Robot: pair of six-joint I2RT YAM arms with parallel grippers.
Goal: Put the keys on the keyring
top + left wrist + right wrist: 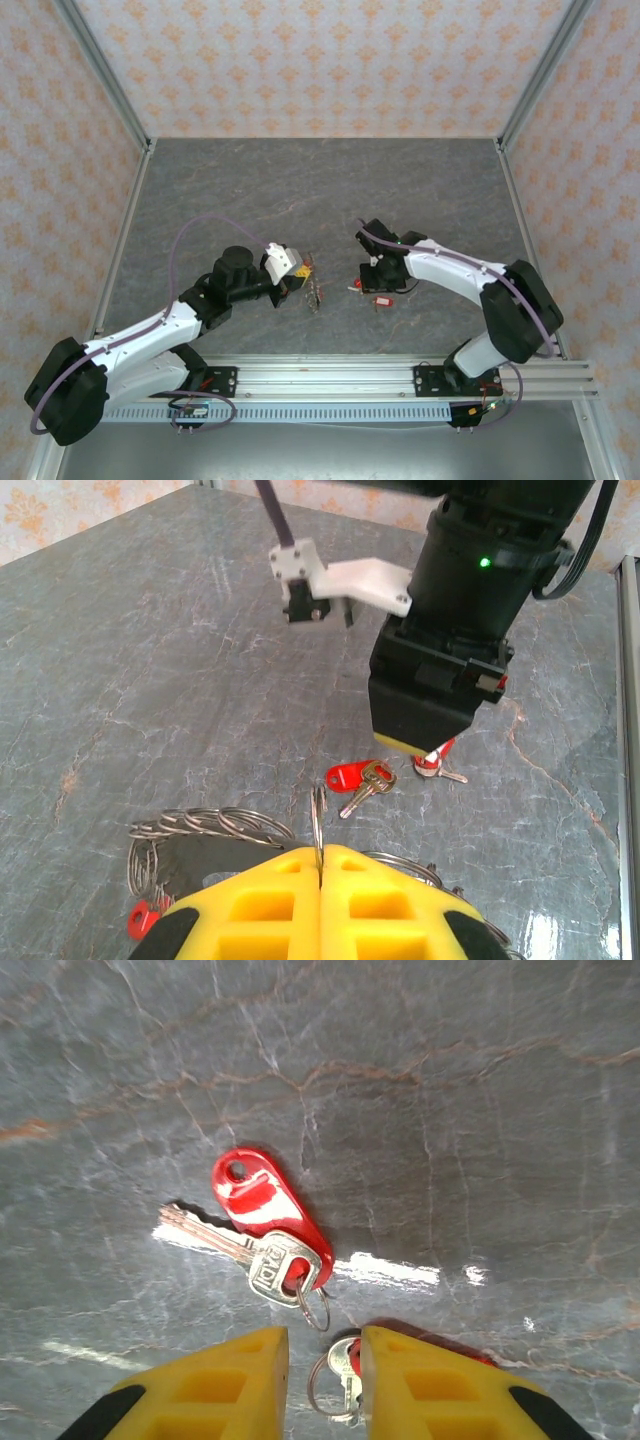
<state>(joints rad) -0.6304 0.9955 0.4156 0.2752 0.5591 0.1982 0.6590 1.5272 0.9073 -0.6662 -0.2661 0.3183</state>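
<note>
Fetching a key looks like the step in hand. From above, the left gripper (pixel 300 271) holds the keyring (pixel 316 291) near centre. Left wrist view: its jaws are clamped on one ring loop. Right wrist view: the right gripper (pixel 323 1345) stands slightly apart astride a small key (pixel 340 1380), with a red-tagged key (pixel 262 1210) beyond. The next move calls for pinching one and carrying it left.

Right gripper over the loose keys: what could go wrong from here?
1. The right gripper, jaws slightly apart, straddles a small key that sits toward one finger; closing may catch it off-centre and let it slip.
2. The red-tagged key lies close beside it and may get nudged or dragged along.
</note>
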